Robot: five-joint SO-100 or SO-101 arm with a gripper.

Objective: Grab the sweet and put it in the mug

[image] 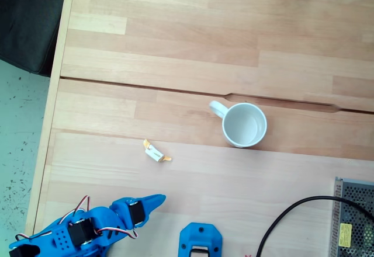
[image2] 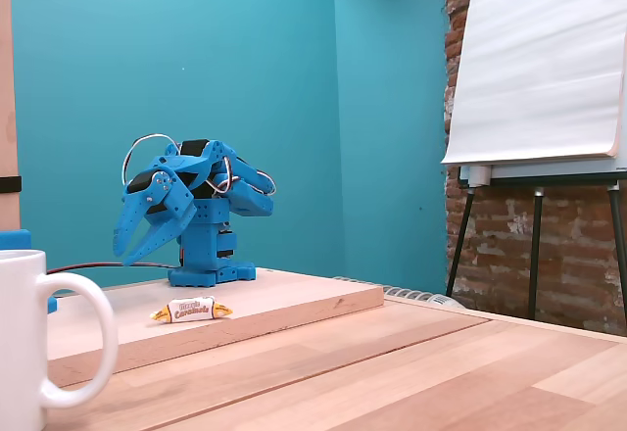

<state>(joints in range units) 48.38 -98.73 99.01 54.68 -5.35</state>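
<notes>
The sweet (image: pixel 156 152), a tiny white-wrapped candy with orange-yellow twisted ends, lies on the raised wooden board (image: pixel 245 175), also seen side-on as the sweet (image2: pixel 191 310). The white mug (image: pixel 244 124) stands upright to the right of it in the top-down fixed view, handle pointing up-left, and looks empty inside. In the low fixed view the mug (image2: pixel 29 343) sits at the near left edge. My blue gripper (image: pixel 159 198) is folded back near the arm's base (image: pixel 200 240), well short of the sweet. The gripper (image2: pixel 125 255) points down, fingertips together, holding nothing.
A black cable (image: pixel 286 216) and a grey perforated metal box (image: pixel 353 219) lie at the lower right in the top-down fixed view. The table's left edge (image: pixel 52 117) drops to the floor. A flipchart easel (image2: pixel 539 69) stands beyond the table.
</notes>
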